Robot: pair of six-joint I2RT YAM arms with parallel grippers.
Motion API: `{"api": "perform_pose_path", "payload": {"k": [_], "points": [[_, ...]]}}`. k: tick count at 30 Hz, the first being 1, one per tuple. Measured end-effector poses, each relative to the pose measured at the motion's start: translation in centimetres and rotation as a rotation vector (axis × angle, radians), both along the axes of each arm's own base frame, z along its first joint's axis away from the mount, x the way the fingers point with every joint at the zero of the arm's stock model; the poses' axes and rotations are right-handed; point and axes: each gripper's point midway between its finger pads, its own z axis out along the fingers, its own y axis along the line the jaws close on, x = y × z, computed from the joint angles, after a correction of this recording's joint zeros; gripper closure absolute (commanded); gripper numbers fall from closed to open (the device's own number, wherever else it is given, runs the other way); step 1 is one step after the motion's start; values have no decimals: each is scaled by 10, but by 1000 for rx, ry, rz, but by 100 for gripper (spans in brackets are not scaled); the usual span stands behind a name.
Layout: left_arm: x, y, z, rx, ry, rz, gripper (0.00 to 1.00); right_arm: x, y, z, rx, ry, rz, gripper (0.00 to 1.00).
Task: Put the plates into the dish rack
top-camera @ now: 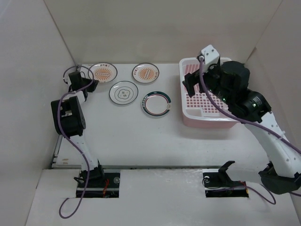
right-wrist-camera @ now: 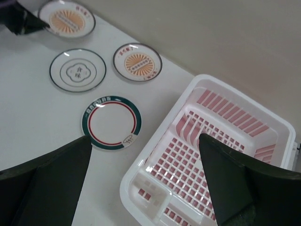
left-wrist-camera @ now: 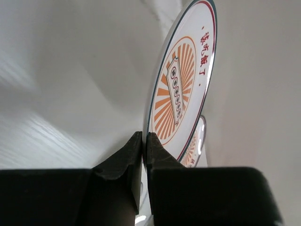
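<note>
The left pincer (left-wrist-camera: 145, 141) is clamped on the near rim of an orange plate (left-wrist-camera: 181, 89), which reaches straight ahead of it. The rack (top-camera: 182, 101) lies well off to that pincer's right, past three other plates (top-camera: 123, 92) on the tabletop (top-camera: 131, 136). The right pincer (right-wrist-camera: 144, 141) hovers over the rack, spread wide and empty.

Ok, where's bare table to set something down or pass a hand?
Widest bare stretch: the near table, between the plates and the arm bases. A narrow gap separates the ringed plate from the dish rack. Far left is crowded: plates and the left gripper.
</note>
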Motion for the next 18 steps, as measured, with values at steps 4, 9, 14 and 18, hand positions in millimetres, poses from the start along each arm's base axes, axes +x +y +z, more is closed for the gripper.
{"api": "perform_pose_path", "payload": {"k": [4, 9, 14, 18], "points": [[-1, -2, 53, 72, -36, -30, 100, 11, 16, -36, -97, 39, 31, 0], [-10, -13, 128, 121, -26, -39, 100, 13, 62, -73, -331, -18, 115, 0], [-67, -58, 162, 74, 39, -90, 100, 28, 125, -115, -551, -86, 224, 0], [-115, -96, 158, 10, 155, -172, 100, 43, 155, -142, -641, -96, 289, 0]]}}
